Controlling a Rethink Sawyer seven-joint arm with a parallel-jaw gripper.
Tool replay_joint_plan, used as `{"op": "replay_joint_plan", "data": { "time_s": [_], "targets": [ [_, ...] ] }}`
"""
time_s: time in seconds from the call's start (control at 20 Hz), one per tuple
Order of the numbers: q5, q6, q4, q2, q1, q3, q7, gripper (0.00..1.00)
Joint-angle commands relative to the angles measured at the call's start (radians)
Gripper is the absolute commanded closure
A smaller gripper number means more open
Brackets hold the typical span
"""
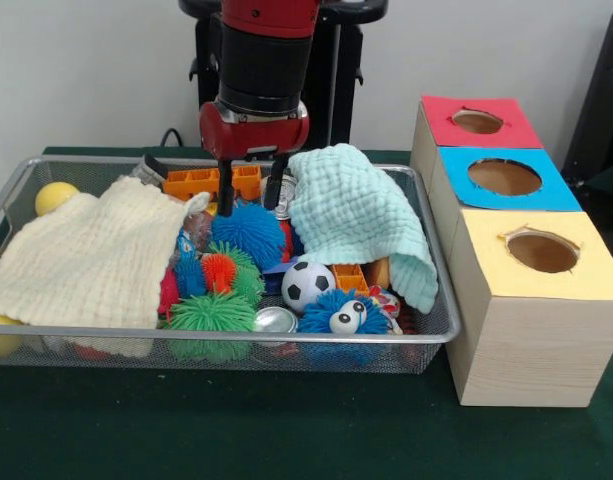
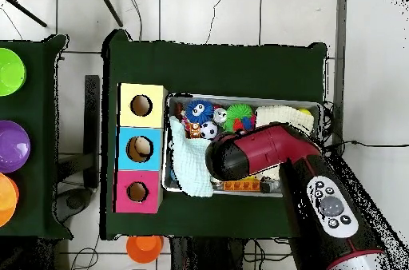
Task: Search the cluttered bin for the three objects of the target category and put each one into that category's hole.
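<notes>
The wire-mesh bin [image 1: 434, 338] is full of toys and cloths; it also shows in the overhead view [image 2: 248, 98]. My gripper [image 1: 251, 190] hangs open and empty over the bin's back middle, above orange blocks [image 1: 199, 182] and a blue spiky ball [image 1: 248, 232]. A crinkly see-through item with blue [image 1: 191, 237] peeks out at the cream cloth's edge; it may be a bottle. No other bottle shows clearly. The blue-surround hole [image 1: 504, 177] is the middle one in the wooden box [image 1: 531, 345], and in the overhead view [image 2: 139, 148]. There my arm [image 2: 248, 153] hides the gripper.
A cream cloth [image 1: 86, 262] covers the bin's left, a mint cloth [image 1: 361, 215] its right. Silver cans [image 1: 275, 320], a soccer ball [image 1: 307, 285], green and blue spiky balls and a yellow ball [image 1: 54, 196] lie about. Red [image 1: 477, 122] and yellow [image 1: 542, 252] holes flank the blue.
</notes>
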Motion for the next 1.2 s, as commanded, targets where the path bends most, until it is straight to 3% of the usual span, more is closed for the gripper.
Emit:
{"op": "replay_joint_plan", "data": {
  "time_s": [0.05,0.6,1.2],
  "targets": [
    [-0.106,0.002,-0.081,0.045,0.027,-0.052,-0.036,0.0],
    [-0.17,-0.053,-0.096,0.063,0.061,-0.088,0.019,0.0],
    [-0.189,-0.063,-0.128,0.106,0.075,-0.108,0.022,0.0]
  ]
}}
